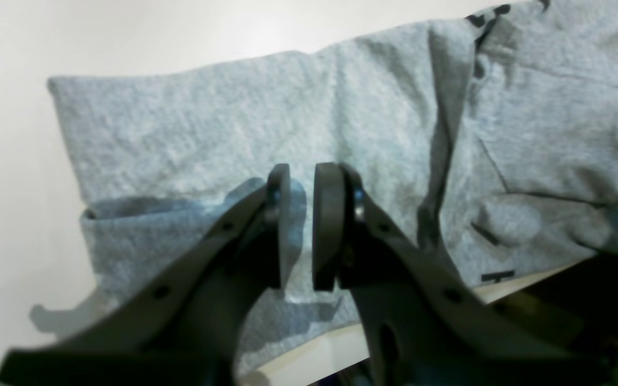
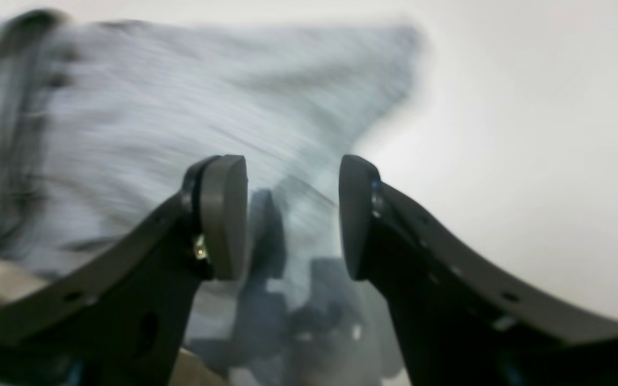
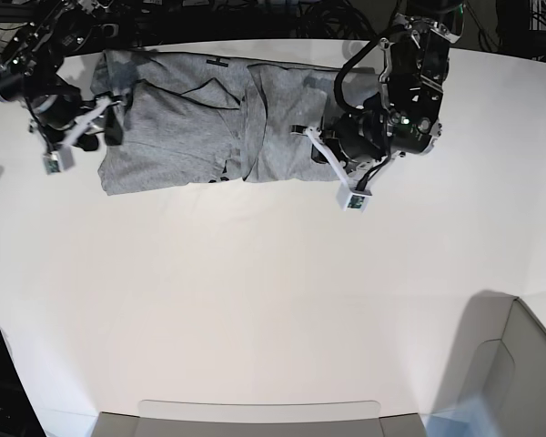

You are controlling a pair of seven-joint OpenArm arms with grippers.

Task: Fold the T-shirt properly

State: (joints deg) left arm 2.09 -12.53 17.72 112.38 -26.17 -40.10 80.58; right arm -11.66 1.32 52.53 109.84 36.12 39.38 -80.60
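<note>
The heather-grey T-shirt lies folded into a long band along the table's far edge, with a thick crease across its middle. Dark lettering peeks out at one fold. In the left wrist view the T-shirt fills the frame beneath my left gripper, whose jaws stand a narrow gap apart with no cloth between them. In the base view that gripper hovers over the band's right end. My right gripper is part open and holds nothing, above the blurred T-shirt near its edge, at the band's left end.
The white table stretches toward the near side. A grey bin rim shows at the bottom edge and another grey container at the lower right. The table's edge runs right beside the shirt, with dark clutter beyond it.
</note>
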